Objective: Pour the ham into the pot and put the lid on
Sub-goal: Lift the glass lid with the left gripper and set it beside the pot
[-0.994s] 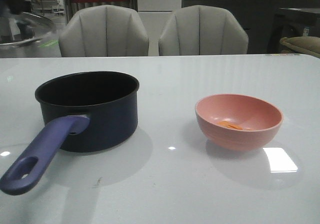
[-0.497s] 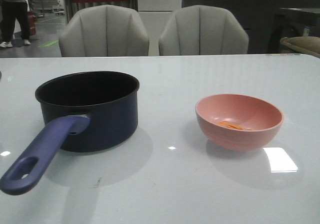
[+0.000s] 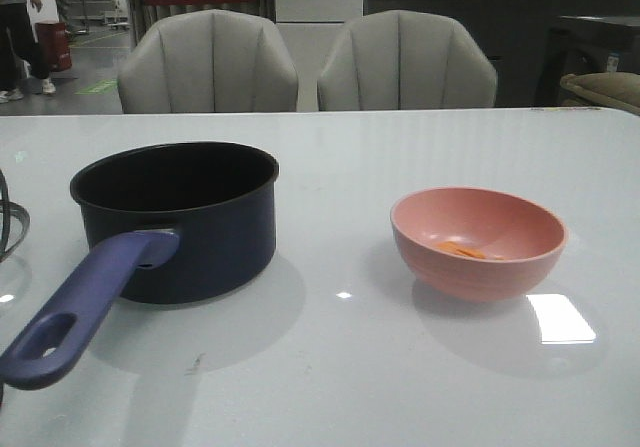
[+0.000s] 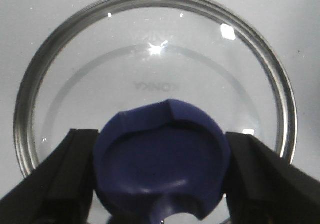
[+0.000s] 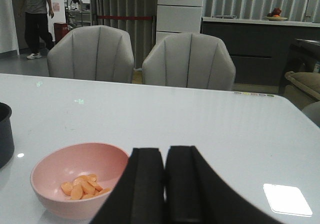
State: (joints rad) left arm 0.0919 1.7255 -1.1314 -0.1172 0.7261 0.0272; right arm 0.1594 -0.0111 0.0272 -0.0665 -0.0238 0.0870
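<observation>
While barely a sliver of the lid [image 3: 10, 217] shows at the front view's left edge, seen whole only from the left wrist: flat on the white table [image 3: 340, 367], left gripper [image 4: 162, 171] pinching its blue knob [image 4: 162, 161] between both black fingers [image 4: 65, 174]. Seen only from the right wrist: right gripper [image 5: 165, 184] pressed together, empty, raised on the near side of the pink bowl [image 3: 478, 242]. Orange ham [image 5: 82, 185] heaped in that bowl. Farther left, dark pot [image 3: 175, 217], open, handle [image 3: 85, 307] pointing toward the near edge. Bare tabletop between pot and bowl. Beyond the far edge, two grey chairs [image 3: 210, 62].
</observation>
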